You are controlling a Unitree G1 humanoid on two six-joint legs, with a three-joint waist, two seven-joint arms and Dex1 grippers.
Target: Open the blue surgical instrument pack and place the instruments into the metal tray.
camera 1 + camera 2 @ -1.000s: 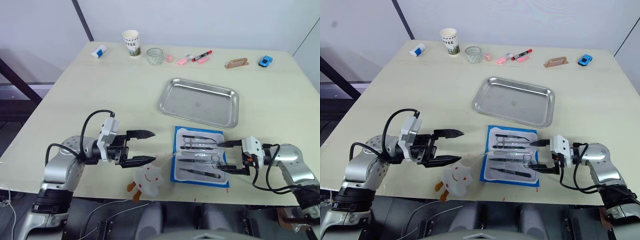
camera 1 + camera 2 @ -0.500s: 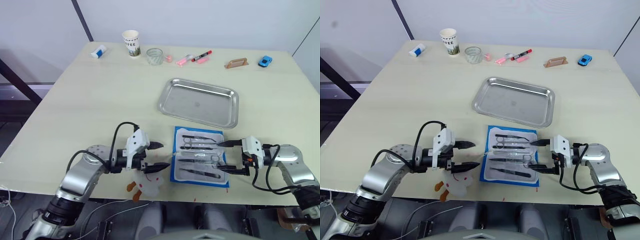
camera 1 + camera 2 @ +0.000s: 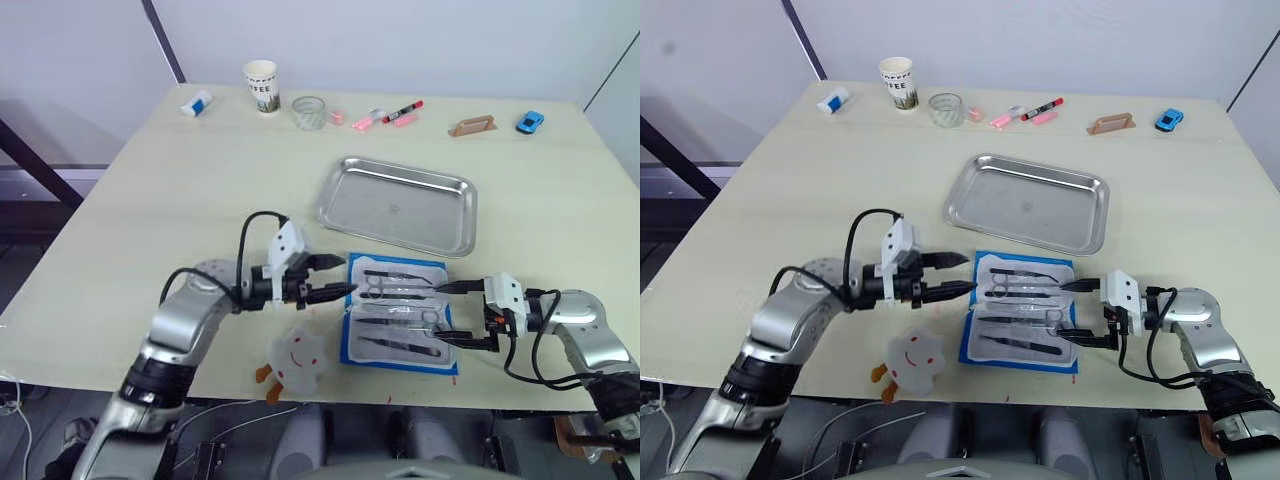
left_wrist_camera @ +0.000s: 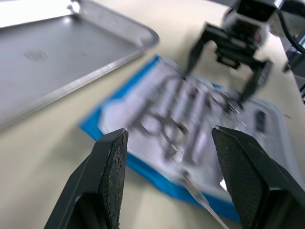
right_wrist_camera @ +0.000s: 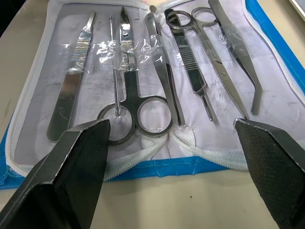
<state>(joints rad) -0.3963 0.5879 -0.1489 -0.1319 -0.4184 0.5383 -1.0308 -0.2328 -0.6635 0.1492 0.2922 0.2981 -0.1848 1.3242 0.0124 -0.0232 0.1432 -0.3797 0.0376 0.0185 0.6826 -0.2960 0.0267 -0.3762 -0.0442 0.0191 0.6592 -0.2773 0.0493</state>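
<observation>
With pack lying open at 6 o'clock of empty tray, tools sit under clear straps. Left gripper and right gripper both released, flanking pack. Risk: strap snags tool, light pack drags along.

A pale wood-toned table with a rectangular top stands against a plain, light grey-white wall, which bears a dark diagonal strip running down to the table's far edge. To the robot's left, beyond the table edge, the floor is grey with a dark slanted bar across it, and a white panel edge shows at the far right corner. Lighting is even and diffuse, casting only soft shadows on the tabletop.
</observation>
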